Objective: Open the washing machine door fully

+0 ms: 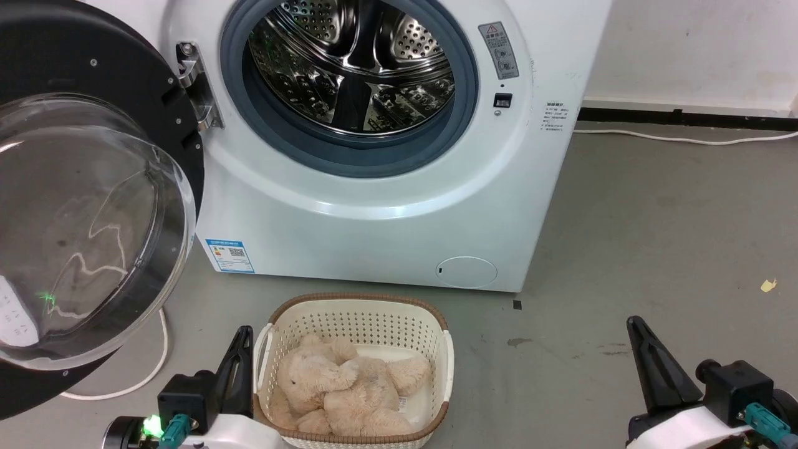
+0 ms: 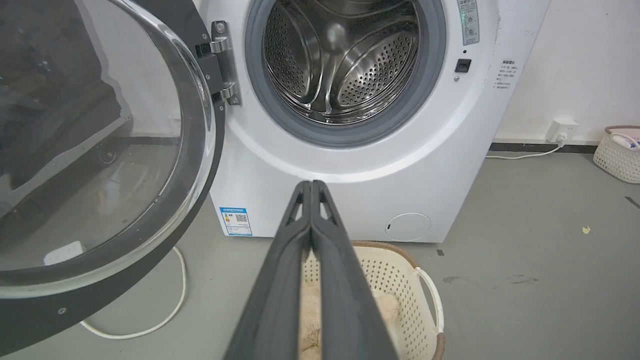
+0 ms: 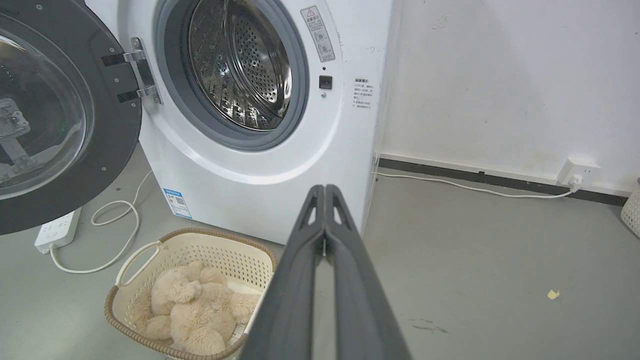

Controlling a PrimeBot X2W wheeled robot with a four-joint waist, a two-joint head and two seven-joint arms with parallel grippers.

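Standing open, the glossy black washing machine door [image 1: 87, 212] with bulging clear glass; left fingers [image 2: 282, 280], right fingers [image 3: 295, 290] clenched empty.

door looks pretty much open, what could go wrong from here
1. The washing machine door stands swung wide on its hinge; pushing it further might strain the hinge.
2. The left gripper, jaws shut, sits right beside the laundry basket holding a plush bear; reaching for the door may knock the basket.
3. A white cable and power strip lie on the floor by the door; rolling closer could run over them.
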